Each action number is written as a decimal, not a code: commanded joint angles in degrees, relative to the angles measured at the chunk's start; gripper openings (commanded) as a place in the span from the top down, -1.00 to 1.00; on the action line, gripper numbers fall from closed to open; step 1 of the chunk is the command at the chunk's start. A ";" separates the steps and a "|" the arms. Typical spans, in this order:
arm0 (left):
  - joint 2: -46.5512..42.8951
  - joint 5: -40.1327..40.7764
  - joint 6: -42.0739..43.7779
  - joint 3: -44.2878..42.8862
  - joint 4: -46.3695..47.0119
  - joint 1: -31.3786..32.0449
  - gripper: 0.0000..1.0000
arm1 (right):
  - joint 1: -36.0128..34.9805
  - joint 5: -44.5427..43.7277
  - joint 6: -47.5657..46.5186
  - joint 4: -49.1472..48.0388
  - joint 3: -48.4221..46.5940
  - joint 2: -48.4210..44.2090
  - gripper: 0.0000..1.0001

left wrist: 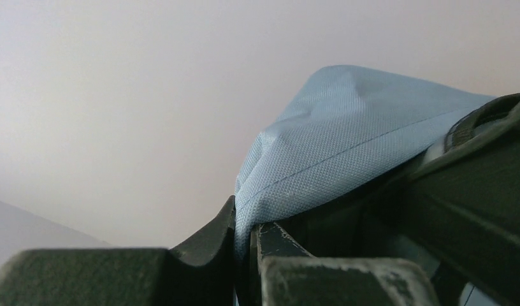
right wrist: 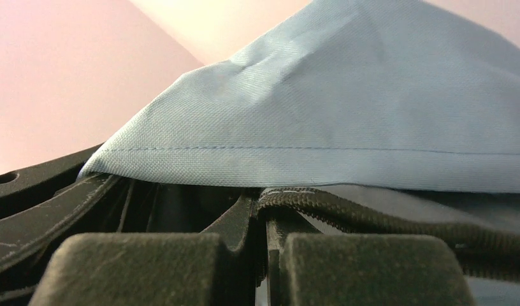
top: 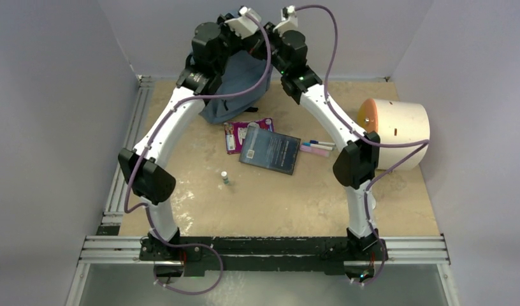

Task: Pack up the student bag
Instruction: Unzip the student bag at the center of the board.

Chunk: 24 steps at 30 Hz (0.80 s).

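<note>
**Top external: both arms gripping the bag, nothing packed yet**

Small bottle [top: 225, 178], book [top: 270, 150] and pens [top: 318, 148] are lying in the middle of the desk [top: 276, 204], waiting. At the far edge the student bag [top: 235, 95] is sitting, left gripper [left wrist: 245, 255] pinching its blue fabric, right gripper [right wrist: 265, 255] pinching its dark edging. I'm guessing they're opening it; next they're needing to pull apart gently.

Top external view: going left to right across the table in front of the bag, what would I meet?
First a small bottle → dark book → pens → white cylinder with an orange face.
</note>
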State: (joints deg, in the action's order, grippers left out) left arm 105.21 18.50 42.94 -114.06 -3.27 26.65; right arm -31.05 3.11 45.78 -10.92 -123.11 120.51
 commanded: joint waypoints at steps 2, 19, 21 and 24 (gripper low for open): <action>-3.56 1.22 -2.95 -12.92 3.43 -0.02 1.00 | 2.65 1.72 -4.26 -10.30 -10.13 -3.33 1.00; -1.85 -15.53 -39.39 -12.41 -33.16 -15.48 1.00 | 11.19 -5.05 -17.76 7.28 -10.40 -6.03 1.00; -3.67 -20.65 -44.88 -6.54 -34.08 -19.34 1.00 | 11.47 -4.01 -18.96 7.40 -9.48 -5.40 1.00; -11.25 -28.69 -53.22 12.66 -26.61 -25.67 1.00 | 11.49 -1.69 -19.30 6.96 -9.94 -3.01 1.00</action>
State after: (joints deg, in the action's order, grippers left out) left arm 102.39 1.21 5.19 -117.47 -30.09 8.82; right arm -20.53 2.39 30.33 -0.93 -131.52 116.66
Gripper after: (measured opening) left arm 0.030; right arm 0.024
